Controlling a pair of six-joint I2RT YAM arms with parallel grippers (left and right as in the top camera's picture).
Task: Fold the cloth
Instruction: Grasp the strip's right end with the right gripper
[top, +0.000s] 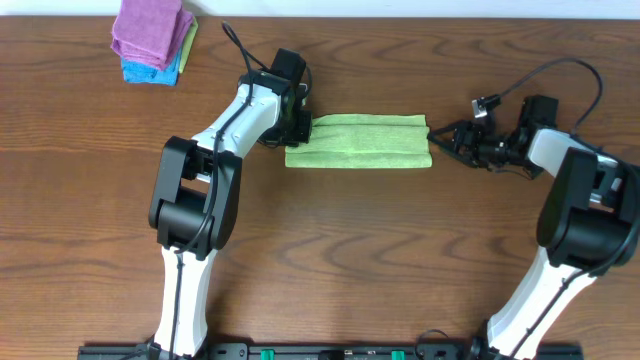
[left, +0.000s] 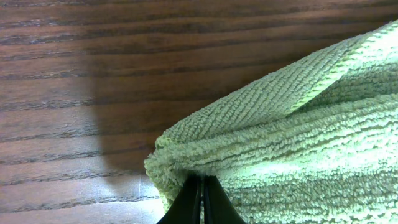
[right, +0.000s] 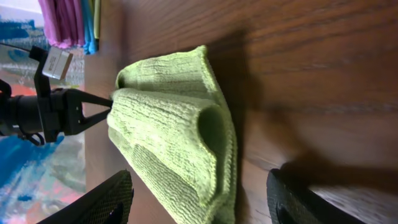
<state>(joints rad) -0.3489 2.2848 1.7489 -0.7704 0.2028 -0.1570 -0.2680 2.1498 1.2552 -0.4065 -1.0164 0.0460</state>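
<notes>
- The left claw (left: 202, 186) is pressed fully together. Its two dark tips meet at the edge of the green cloth (left: 298, 143), and a bit of the terry hem is pinched between them.
- Seen from that wrist, the pinched end is a rounded, doubled-over corner, with a stitched hem running up and away to the right.
- The cloth lies on the wooden surface (top: 400, 260) as a long narrow band, already folded into layers. It runs left to right between the two arms.
- The left claw sits at the band's left end.
- The right claw (right: 200, 180) is at the opposite end, spread wide and gripping nothing. From its own wrist, one finger shows on each side of the cloth's near end. The fabric lies closer to one finger, and bare wood shows beside the other.
- At that near end the layers curl into an open loop and do not lie flat.
- From overhead, the right claw's tips are just beside the cloth's right edge. Whether they touch it cannot be told.
- In the far left corner, well apart from the arms, rests a stack of folded cloths (top: 152, 40), pink on top and blue beneath.
</notes>
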